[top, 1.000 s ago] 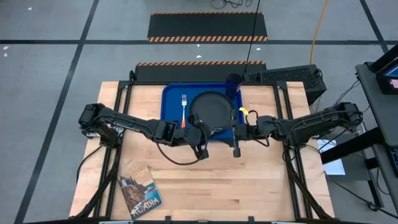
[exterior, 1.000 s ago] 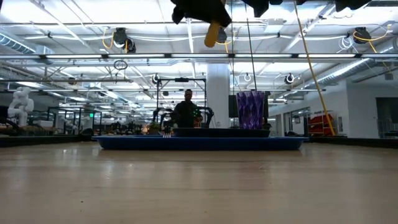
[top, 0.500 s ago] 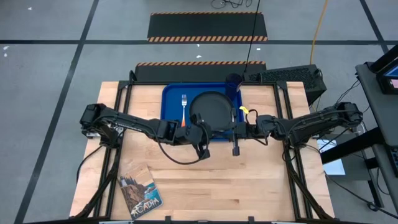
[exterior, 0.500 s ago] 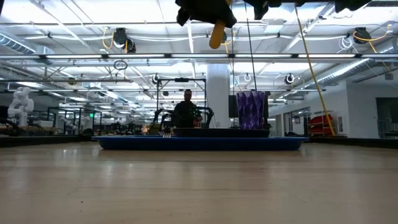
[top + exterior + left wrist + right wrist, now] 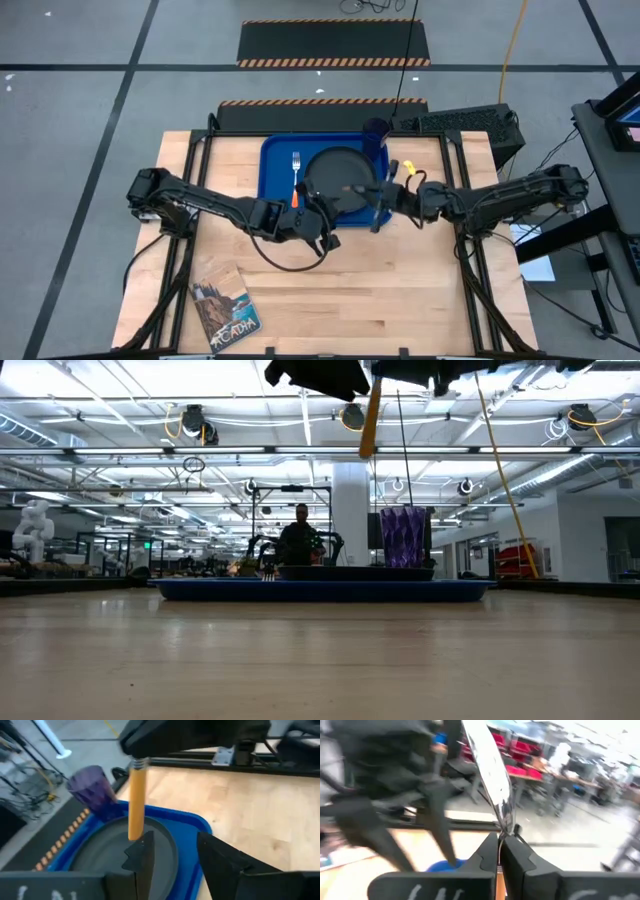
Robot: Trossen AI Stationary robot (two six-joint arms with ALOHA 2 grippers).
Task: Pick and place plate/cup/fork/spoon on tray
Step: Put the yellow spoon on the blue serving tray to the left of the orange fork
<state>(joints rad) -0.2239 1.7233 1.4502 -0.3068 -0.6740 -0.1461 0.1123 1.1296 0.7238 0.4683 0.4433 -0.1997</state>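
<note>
The blue tray (image 5: 270, 170) lies at the table's far middle. On it rest the black plate (image 5: 340, 172), the fork (image 5: 296, 168) to the plate's left and the purple cup (image 5: 376, 131) upright at the far right corner. The spoon (image 5: 370, 420) hangs above the plate, silver bowl (image 5: 492, 775) up and yellow handle (image 5: 136, 805) down. My right gripper (image 5: 498, 845) is shut on it. My left gripper (image 5: 175, 855) is open just below, nothing in its gap. The handle's free end is beside one fingertip (image 5: 144, 847); whether they touch I cannot tell. My right gripper pinches the spoon between its two fingers at the metal stem (image 5: 140, 764), just above the yellow handle. The fingers come about level from the table's right side and lie across the spoon. The spoon stands upright, lifted clear over the plate, its handle hanging below the fingers.
A picture booklet (image 5: 225, 310) lies at the near left corner. Bare wood (image 5: 400, 290) fills the table's near half. Beyond the far edge are striped floor mats (image 5: 335, 45) and a dark box (image 5: 460, 125). A person (image 5: 302, 535) shows far off in the room.
The spoon's handle hung tilted and short below the grippers. It now hangs straight down, shows longer and sits a little farther toward the table's right. My right gripper has swung a little toward the far side and moved toward the tray.
</note>
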